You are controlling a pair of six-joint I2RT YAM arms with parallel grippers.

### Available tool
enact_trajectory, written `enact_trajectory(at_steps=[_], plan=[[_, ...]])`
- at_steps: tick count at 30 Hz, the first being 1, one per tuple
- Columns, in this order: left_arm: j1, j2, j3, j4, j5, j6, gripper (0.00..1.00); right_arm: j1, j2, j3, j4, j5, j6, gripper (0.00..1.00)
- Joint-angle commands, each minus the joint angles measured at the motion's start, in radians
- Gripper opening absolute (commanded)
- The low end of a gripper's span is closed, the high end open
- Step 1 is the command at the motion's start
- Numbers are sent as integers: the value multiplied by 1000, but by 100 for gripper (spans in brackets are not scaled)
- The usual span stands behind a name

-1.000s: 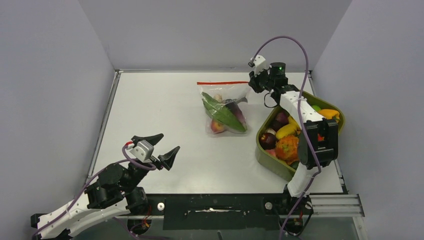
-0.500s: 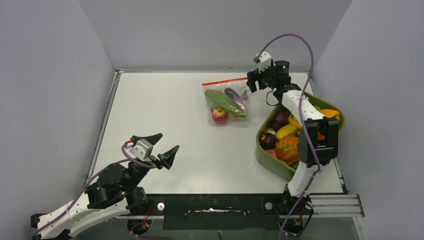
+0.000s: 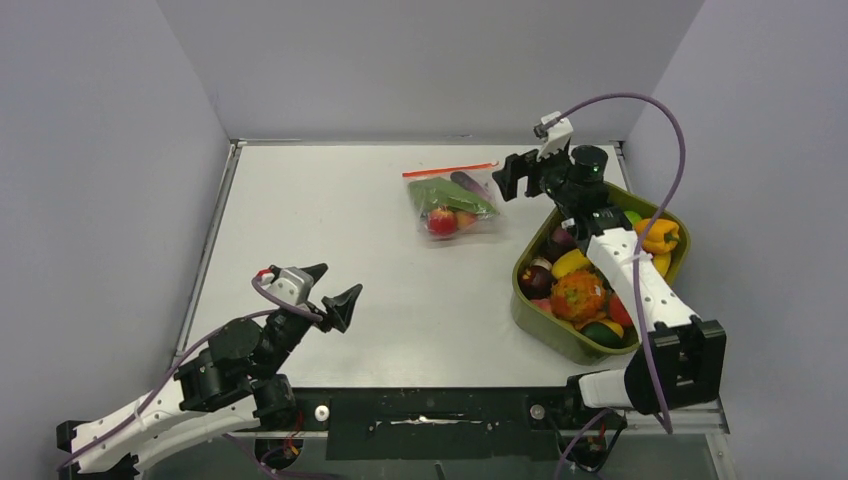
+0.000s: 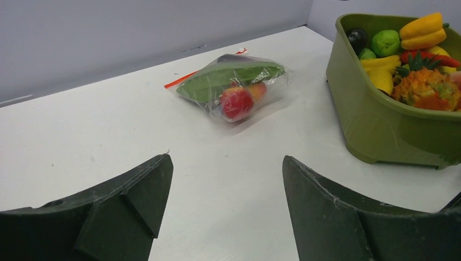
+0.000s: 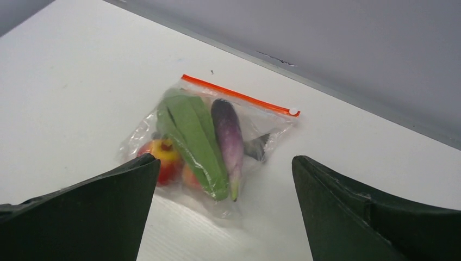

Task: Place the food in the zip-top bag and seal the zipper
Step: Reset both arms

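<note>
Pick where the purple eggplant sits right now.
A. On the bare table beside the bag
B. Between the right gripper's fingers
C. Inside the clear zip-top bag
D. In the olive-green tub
C: the right wrist view shows the purple eggplant lying inside the clear zip-top bag, next to the long green piece, below the orange-red zipper.

In the left wrist view, food [image 4: 235, 98] hides part of the zipper [image 4: 179, 80].
</note>
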Motion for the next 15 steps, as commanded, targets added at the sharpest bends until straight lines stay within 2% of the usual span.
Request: enact_trajectory(at_steps=[1, 4, 9, 13, 15], plan=[[3, 58, 97, 10, -65, -48, 74, 40, -167, -71, 47, 66, 144, 98], [2, 107, 117, 29, -145, -70, 74, 61, -268, -151, 50, 120, 240, 98], [3, 207, 124, 81, -445, -248, 74, 77, -382, -235, -20, 76, 330, 98], [4, 290, 149, 76, -503, -261, 74, 89, -449, -282, -65, 81, 362, 98], [3, 324, 151, 114, -495, -229, 78, 91, -472, -293, -94, 100, 378, 98]])
